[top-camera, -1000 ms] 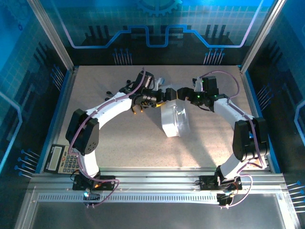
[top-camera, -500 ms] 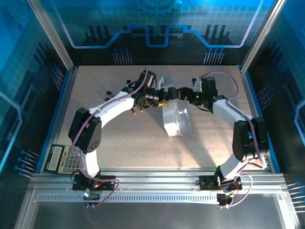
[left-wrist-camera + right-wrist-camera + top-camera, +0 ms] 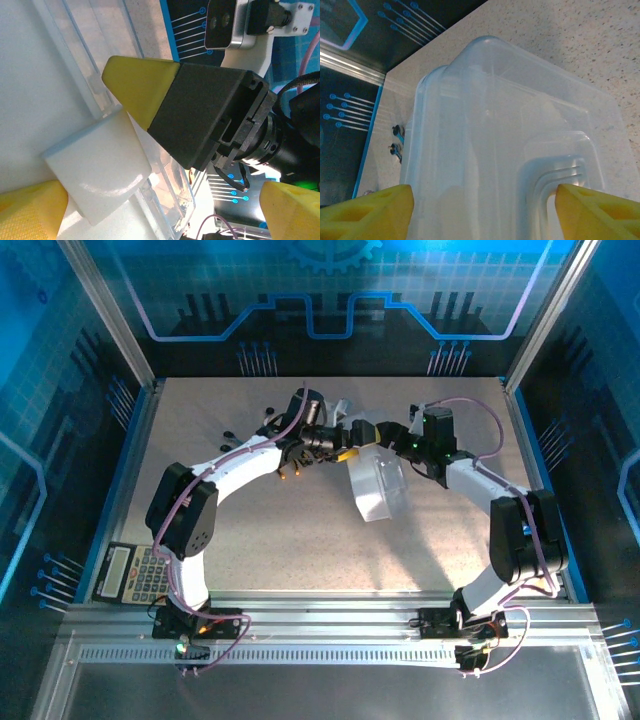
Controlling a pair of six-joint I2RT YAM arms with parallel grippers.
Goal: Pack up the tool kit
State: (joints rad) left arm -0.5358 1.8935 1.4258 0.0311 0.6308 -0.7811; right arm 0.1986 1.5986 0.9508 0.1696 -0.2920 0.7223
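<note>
Above the desk, the clear case was held askew, shut and seemingly empty. At the case's far end both hands met, probably so that one could steady it while the other worked the lid. The right hand straddled the case with fingers apart; whether they pressed it could not be told. The left hand hung spread wide, the case between its fingers. Left of the case, small dark tools lay loose, awaiting packing.
</note>
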